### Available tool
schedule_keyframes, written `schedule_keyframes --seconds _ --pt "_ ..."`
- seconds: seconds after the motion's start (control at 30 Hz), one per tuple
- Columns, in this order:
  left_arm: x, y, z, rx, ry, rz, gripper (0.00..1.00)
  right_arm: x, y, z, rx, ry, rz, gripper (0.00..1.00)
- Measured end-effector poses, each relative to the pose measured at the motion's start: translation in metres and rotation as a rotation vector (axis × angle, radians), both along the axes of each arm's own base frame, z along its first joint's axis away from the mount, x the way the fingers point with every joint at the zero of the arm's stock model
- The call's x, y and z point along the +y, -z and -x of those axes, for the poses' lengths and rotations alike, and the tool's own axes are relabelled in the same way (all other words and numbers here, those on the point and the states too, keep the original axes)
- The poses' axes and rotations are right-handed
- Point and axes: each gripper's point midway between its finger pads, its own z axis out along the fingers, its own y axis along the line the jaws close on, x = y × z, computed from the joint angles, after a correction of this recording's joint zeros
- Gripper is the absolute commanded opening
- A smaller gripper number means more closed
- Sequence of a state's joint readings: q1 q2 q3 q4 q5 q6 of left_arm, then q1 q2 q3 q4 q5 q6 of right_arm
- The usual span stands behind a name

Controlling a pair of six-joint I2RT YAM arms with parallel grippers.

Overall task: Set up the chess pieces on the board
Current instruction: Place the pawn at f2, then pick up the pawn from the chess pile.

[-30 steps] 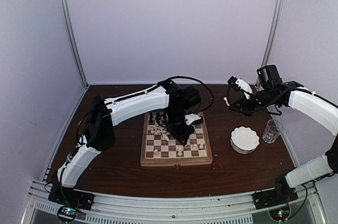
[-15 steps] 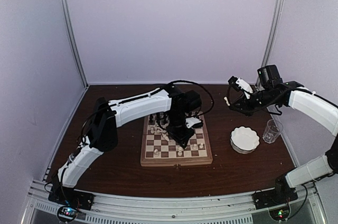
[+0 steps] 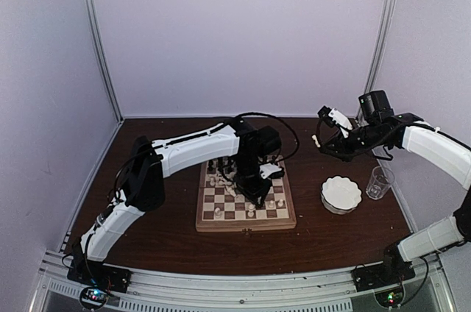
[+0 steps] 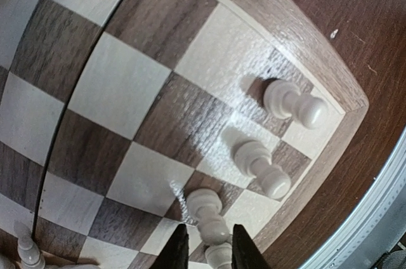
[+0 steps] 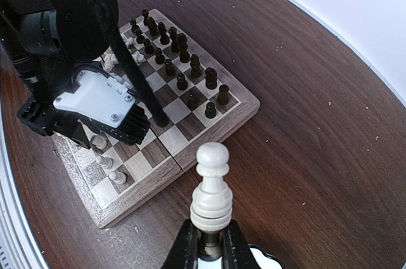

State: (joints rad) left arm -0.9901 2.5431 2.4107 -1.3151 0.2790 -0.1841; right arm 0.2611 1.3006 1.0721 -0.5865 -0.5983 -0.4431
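Brown tabletop, one board: right jaws clench one cream pawn; left jaws straddle another pawn, grip unclear.

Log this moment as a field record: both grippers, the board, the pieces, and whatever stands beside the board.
left gripper: low over the board's near rows, jaws slightly apart around a pawn
right gripper: raised to the right of the board, shut on a white piece
dark pieces: two rows along the far edge
white row: three pawns standing along the near edge towards the corner
bowl: on the table, right of the board
cup: clear, right of the bowl
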Motion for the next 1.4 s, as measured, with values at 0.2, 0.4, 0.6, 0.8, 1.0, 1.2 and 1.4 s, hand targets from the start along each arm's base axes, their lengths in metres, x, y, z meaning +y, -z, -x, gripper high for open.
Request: schedule_keyframes --seconds 0.2,0.4,0.6,0.8,1.0,1.2,1.4 --pt "-0.003 -0.001 0.002 0.013 0.001 0.015 0.3 0.0 0.0 0.0 0.0 -0.001 -0.001 0.07" --pt "-0.004 -0.001 0.001 0.01 0.002 0.022 0.32 0.001 0.0 0.0 0.001 -0.004 -0.004 0.07" --pt "-0.008 -0.002 -0.003 -0.008 0.0 0.034 0.33 0.001 0.0 0.001 0.001 -0.004 -0.005 0.07" --pt "-0.01 -0.002 -0.006 -0.028 -0.001 0.039 0.39 0.0 0.0 0.0 0.002 -0.002 -0.005 0.07" --pt "0.001 -0.013 -0.015 -0.106 0.003 0.014 0.45 0.0 0.0 0.001 0.003 -0.004 -0.009 0.07" --pt "0.01 -0.101 -0.016 -0.211 -0.016 0.17 0.47 0.006 -0.003 0.006 0.017 -0.04 -0.04 0.08" --pt "0.01 -0.201 -0.024 -0.266 -0.139 0.526 0.47 0.02 -0.007 0.021 0.041 -0.117 -0.058 0.08"
